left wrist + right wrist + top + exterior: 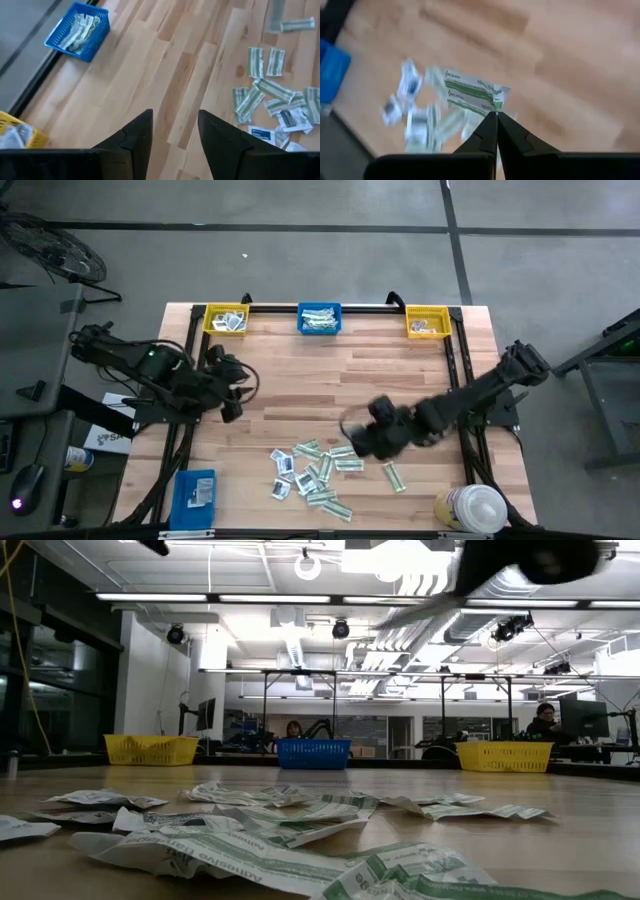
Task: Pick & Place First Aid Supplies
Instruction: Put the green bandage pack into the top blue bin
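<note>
1. Waiting at the left, the left pincer (175,137) hovers with fingers apart over bare wooden surface (300,380).
2. Near-centre, flat paper packets (310,475) lie heaped.
3. Right pincer (496,127) clamps a green-striped strip (470,95) by one corner; thin paper could slip free.

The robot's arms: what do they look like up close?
Both arms are dark, nearly black, built of jointed segments with black cables looping alongside. The left gripper ends in two broad, angular black fingers; the right gripper has fingers tapering to a point. No markings show.
</note>
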